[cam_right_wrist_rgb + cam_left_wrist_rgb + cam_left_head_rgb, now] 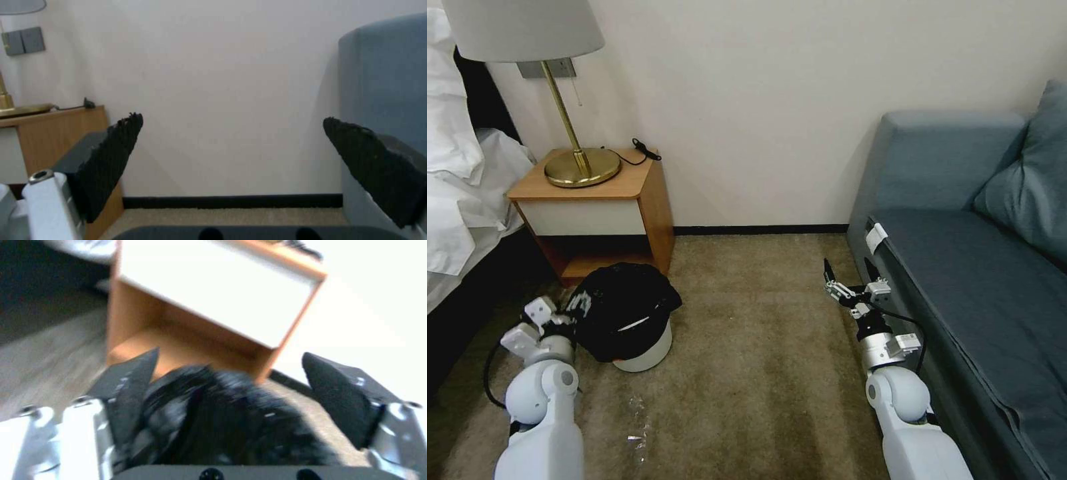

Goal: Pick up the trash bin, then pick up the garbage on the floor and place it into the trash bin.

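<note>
— Item one, bin?
— The trash bin point(640, 347) stands on the carpet point(760, 373) before the nightstand point(597, 207). My left gripper point(229, 386) is spread wide around its black bag rim.
— Item two?
— My right gripper point(848, 273), parted and empty, beside the sofa point(980, 280).

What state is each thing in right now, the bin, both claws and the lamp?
trash bin: upright on the carpet, black bag draped over its rim
left claw: open, fingers either side of the bag's edge
right claw: open, empty, beside the sofa
lamp: upright on the nightstand
</note>
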Robot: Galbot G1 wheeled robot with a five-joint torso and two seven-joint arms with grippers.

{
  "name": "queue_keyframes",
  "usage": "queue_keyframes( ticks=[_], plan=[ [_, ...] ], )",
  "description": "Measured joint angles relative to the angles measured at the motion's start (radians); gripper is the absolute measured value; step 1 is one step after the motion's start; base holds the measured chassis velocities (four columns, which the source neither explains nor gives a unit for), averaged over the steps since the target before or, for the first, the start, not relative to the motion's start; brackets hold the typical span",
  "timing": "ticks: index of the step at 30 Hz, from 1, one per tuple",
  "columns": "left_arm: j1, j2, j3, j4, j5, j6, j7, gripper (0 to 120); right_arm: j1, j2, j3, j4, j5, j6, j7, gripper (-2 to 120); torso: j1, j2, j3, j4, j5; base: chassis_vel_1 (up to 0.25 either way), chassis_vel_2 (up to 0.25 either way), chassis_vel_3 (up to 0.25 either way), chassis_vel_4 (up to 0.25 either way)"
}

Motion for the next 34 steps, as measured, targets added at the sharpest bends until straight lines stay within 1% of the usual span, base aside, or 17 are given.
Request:
queue_keyframes(
  ticks=[1, 2, 3, 4, 5, 6, 8, 9, 10, 11, 14, 16, 17, 18, 20, 23, 34],
  plan=[
    [0.0, 0.0, 0.0, 0.0, 0.0, 0.0, 0.0, 90, 0.0, 0.0, 0.0, 0.0, 0.0, 0.0, 0.0, 100, 0.0, 0.0, 0.0, 0.0, 0.0, 0.0, 0.0, 0.0, 0.0],
    [0.006, -0.002, 0.009, -0.03, 0.04, -0.001, 0.038, 95, -0.002, 0.006, 0.004, 0.002, -0.008, 0.001, 0.004, 100, 0.0, 0.0, 0.0, 0.0, 0.0001, 0.0, 0.0, 0.0, 0.0],
    [0.006, -0.002, 0.009, -0.03, 0.04, -0.001, 0.038, 95, -0.002, 0.006, 0.004, 0.002, -0.008, 0.001, 0.004, 100, 0.0, 0.0, 0.0, 0.0, 0.0001, 0.0, 0.0, 0.0, 0.0],
    [0.011, -0.002, 0.015, -0.045, 0.111, -0.022, 0.089, 98, -0.006, 0.012, 0.009, 0.001, -0.025, 0.006, 0.015, 100, 0.0, 0.0, 0.0, 0.0, 0.0003, 0.0, 0.0, 0.0, 0.0],
    [0.007, 0.001, 0.017, -0.029, 0.206, -0.084, 0.138, 100, -0.016, 0.016, 0.015, 0.002, -0.046, 0.004, 0.025, 100, 0.0, 0.0, 0.0, 0.0003, 0.0, 0.0, 0.0, 0.0, 0.0],
    [0.007, 0.001, 0.017, -0.029, 0.206, -0.084, 0.138, 100, -0.016, 0.016, 0.015, 0.002, -0.046, 0.004, 0.025, 100, 0.0, 0.0, 0.0, 0.0003, 0.0, 0.0, 0.0, 0.0, 0.0],
    [-0.012, 0.011, 0.025, 0.028, 0.312, -0.177, 0.168, 100, -0.037, 0.015, 0.012, 0.007, -0.059, -0.016, 0.051, 100, 0.0, 0.0, 0.0, 0.0, -0.0001, 0.0, 0.0, 0.0, 0.0],
    [-0.017, 0.015, 0.031, 0.047, 0.33, -0.2, 0.172, 100, -0.039, 0.014, 0.007, 0.002, -0.069, -0.02, 0.071, 100, 0.0, 0.0, 0.0, -0.0001, -0.0002, 0.0, 0.0, 0.0, 0.0],
    [-0.017, 0.015, 0.031, 0.047, 0.33, -0.2, 0.172, 100, -0.039, 0.014, 0.007, 0.002, -0.069, -0.02, 0.071, 100, 0.0, 0.0, 0.0, -0.0001, -0.0002, 0.0, 0.0, 0.0, 0.0],
    [-0.019, 0.019, 0.05, 0.066, 0.337, -0.225, 0.176, 100, -0.039, 0.013, 0.0, -0.022, -0.097, -0.017, 0.105, 100, 0.0, 0.0, 0.0, 0.0001, -0.0001, 0.0, 0.0, 0.0, 0.0],
    [-0.016, 0.023, 0.075, 0.08, 0.33, -0.242, 0.178, 100, -0.038, 0.014, -0.006, -0.048, -0.134, -0.011, 0.14, 100, 0.0, 0.0, 0.0, 0.0002, 0.0003, 0.0, 0.0, 0.0, 0.0],
    [-0.007, 0.024, 0.134, 0.099, 0.333, -0.26, 0.186, 100, -0.039, 0.017, -0.014, -0.067, -0.173, -0.009, 0.174, 100, 0.0, 0.0, 0.0, 0.0, -0.0002, 0.0, 0.0, 0.0, 0.0],
    [-0.005, 0.023, 0.152, 0.103, 0.342, -0.266, 0.191, 100, -0.039, 0.019, -0.018, -0.072, -0.178, -0.007, 0.185, 100, 0.0, 0.0, 0.0, -0.0001, -0.0002, 0.0, 0.0, 0.0, 0.0],
    [-0.005, 0.023, 0.152, 0.103, 0.342, -0.266, 0.191, 100, -0.039, 0.019, -0.018, -0.072, -0.178, -0.007, 0.185, 100, 0.0, 0.0, 0.0, -0.0001, -0.0002, 0.0, 0.0, 0.0, 0.0],
    [0.002, 0.017, 0.198, 0.109, 0.358, -0.271, 0.196, 100, -0.029, 0.024, -0.022, -0.079, -0.19, -0.001, 0.199, 100, 0.0, 0.0, 0.0, 0.0, 0.0, 0.0, 0.0, 0.0, 0.0],
    [0.004, 0.012, 0.211, 0.109, 0.358, -0.266, 0.192, 100, -0.018, 0.023, -0.024, -0.076, -0.201, -0.003, 0.209, 100, 0.0, 0.0, 0.0, -0.0001, 0.0001, 0.0, 0.0, 0.0, 0.0],
    [0.01, 0.011, 0.208, 0.109, 0.338, -0.239, 0.168, 100, 0.038, 0.021, -0.044, -0.067, -0.203, -0.033, 0.232, 100, 0.0, 0.0, 0.0, 0.0, 0.0, 0.0, 0.0, 0.0, 0.0]
  ],
)
